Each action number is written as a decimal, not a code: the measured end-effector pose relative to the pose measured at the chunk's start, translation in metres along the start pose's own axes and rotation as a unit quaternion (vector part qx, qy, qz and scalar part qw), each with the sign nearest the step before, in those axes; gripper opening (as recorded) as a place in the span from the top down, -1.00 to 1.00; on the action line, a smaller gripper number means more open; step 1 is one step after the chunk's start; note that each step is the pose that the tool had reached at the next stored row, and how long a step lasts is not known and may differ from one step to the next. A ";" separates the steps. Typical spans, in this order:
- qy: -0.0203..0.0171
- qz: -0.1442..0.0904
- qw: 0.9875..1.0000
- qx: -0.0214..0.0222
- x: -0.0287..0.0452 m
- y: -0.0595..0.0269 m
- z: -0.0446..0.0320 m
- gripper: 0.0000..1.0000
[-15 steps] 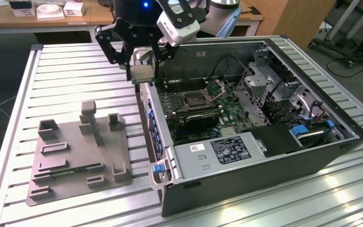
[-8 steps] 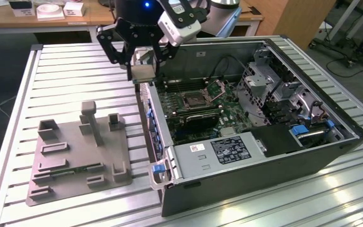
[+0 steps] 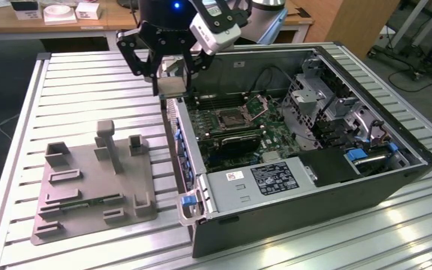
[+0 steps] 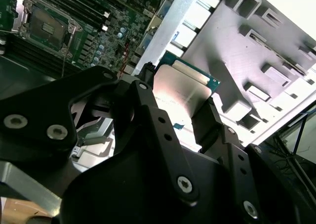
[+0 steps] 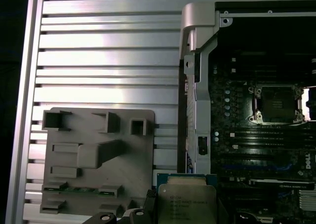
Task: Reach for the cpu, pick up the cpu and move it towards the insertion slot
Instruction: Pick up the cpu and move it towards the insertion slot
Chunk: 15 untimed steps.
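The gripper point(image 3: 172, 76) is closed on the cpu point(image 3: 172, 85), pinching its 2 opposite edges above the case's left wall, well apart from the insertion slot point(image 3: 231, 119). The chip looks light, stiff and slippery, with a fragile underside; edges are the safe hold.

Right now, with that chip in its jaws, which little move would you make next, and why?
Probably a short sideways carry toward the insertion slot. The gripper holds the cpu above the case wall, and the slot, its plate open, lies further inside the case.
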State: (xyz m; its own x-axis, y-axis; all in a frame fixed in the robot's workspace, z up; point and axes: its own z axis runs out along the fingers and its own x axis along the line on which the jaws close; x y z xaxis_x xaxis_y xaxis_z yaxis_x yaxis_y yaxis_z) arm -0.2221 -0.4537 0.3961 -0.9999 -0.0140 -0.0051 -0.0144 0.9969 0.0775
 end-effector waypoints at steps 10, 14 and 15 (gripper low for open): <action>0.000 0.000 1.000 0.000 -0.0021 0.0001 0.0000 -0.09; 0.000 0.000 1.000 0.000 -0.0028 0.0001 0.0000 -0.09; 0.000 0.000 1.000 0.000 -0.0030 0.0001 0.0000 -0.09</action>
State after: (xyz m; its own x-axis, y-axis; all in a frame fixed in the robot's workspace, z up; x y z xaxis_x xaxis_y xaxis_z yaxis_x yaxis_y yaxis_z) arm -0.2191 -0.4536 0.3961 -0.9999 -0.0140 -0.0051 -0.0144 0.9969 0.0776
